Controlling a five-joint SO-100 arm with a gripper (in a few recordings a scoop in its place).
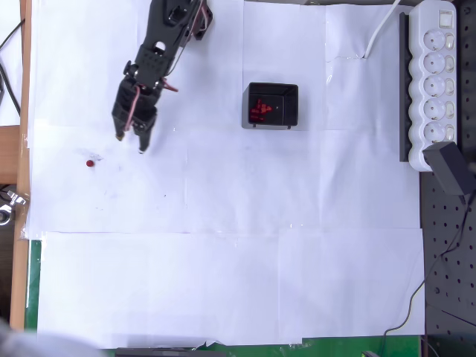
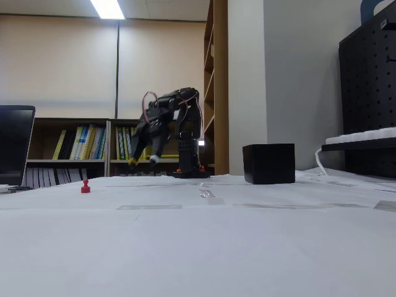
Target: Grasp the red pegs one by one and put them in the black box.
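Note:
One red peg [image 1: 90,163] stands alone on the white paper at the left; in the fixed view the peg [image 2: 85,187] is upright on the table, left of the arm. The black box [image 1: 272,105] sits right of centre with several red pegs [image 1: 259,109] lying inside its left part; from the side the box [image 2: 268,163] hides them. My gripper [image 1: 129,143] hangs above the paper, up and to the right of the lone peg, fingers apart and nothing between them. The fixed view has the gripper [image 2: 143,163] raised off the table.
A white power strip [image 1: 433,74] and a black adapter [image 1: 451,168] lie along the right edge, with a white cable [image 1: 381,30] running in. The arm's base [image 2: 187,170] stands behind. White paper sheets [image 1: 223,282] cover the table toward the front.

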